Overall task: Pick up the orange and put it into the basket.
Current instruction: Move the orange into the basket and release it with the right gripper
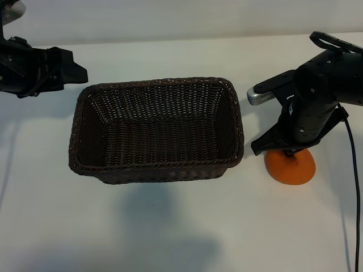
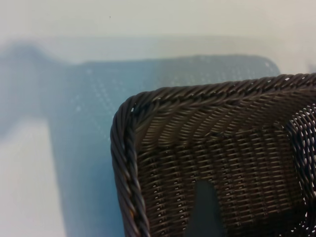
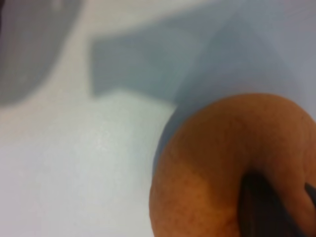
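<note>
Plain white table filling nearly the whole exterior view, matte and unmarked. Soft grey shadows pooled toward 6 o'clock and along the 9 o'clock edge. Pale wall across 12 o'clock, meeting the far table edge in a faint line. Even, diffuse light from above.

The small, matte, bright orange round fruit sits on the table directly beneath the right gripper. The large, rectangular, dark brown woven wicker basket stands upright beside that gripper.
</note>
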`<action>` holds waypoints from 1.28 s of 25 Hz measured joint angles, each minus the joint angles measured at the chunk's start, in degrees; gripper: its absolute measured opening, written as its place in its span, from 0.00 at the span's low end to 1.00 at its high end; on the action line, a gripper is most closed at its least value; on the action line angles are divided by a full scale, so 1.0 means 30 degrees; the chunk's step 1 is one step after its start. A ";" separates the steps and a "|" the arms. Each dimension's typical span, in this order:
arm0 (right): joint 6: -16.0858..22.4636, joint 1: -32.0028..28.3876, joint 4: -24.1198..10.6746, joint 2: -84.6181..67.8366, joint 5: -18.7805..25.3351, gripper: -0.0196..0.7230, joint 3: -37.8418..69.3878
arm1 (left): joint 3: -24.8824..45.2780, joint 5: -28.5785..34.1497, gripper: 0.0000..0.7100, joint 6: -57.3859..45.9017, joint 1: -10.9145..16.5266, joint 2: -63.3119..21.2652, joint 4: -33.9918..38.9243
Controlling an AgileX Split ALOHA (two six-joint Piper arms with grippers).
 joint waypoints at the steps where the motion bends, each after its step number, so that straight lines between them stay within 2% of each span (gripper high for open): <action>1: 0.0000 0.0000 -0.0019 0.0000 0.0000 0.15 0.0000 | 0.0000 0.0000 0.79 0.0018 0.0000 0.0000 0.0000; 12: 0.0000 0.0000 -0.0115 -0.0679 0.0381 0.15 -0.0074 | 0.0000 0.0000 0.79 0.0085 0.0000 0.0000 0.0000; 24: 0.0000 0.0000 -0.0531 -0.4786 0.1842 0.15 -0.1516 | -0.0347 0.0477 0.79 -0.0028 0.0000 0.0000 -0.0400; 27: -0.0026 0.0000 -0.0531 -0.4964 0.2035 0.15 -0.1748 | -0.1955 0.1890 0.76 -0.0946 -0.0017 0.0000 0.0722; 32: -0.0185 0.0000 -0.0509 -0.4964 0.2275 0.15 -0.1857 | -0.4873 0.4951 0.72 -0.4550 -0.0017 0.0000 0.5300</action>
